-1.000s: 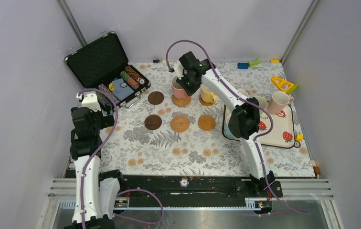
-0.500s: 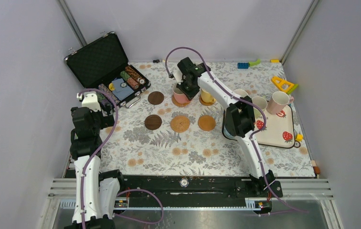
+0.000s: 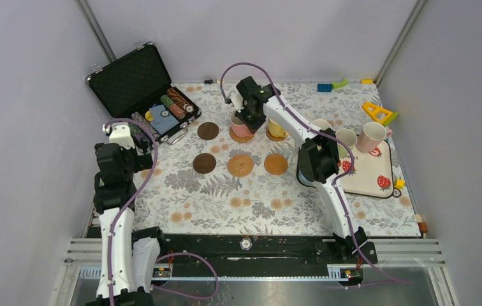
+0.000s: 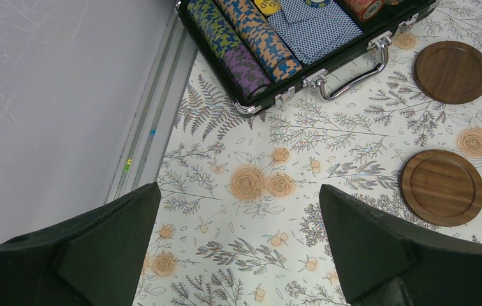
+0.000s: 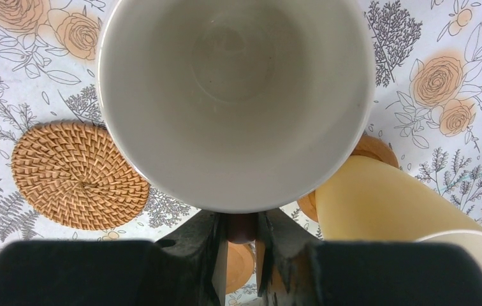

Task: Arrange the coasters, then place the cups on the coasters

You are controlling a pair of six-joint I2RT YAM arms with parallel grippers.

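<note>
6 coasters (image 3: 240, 165) laid, yellow cup (image 3: 277, 129) seated; your right pincer (image 5: 241, 245) grasps the pink cup (image 3: 239, 124), left pincer (image 4: 240, 191) released, 4 cups (image 3: 373, 135) to go.

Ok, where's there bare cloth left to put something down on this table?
The widest free patch is the near strip of tablecloth, between the front row of coasters and the black rail. A smaller one lies behind the yellow cup, toward the back wall. Crowded: the tray and around the poker case.
</note>
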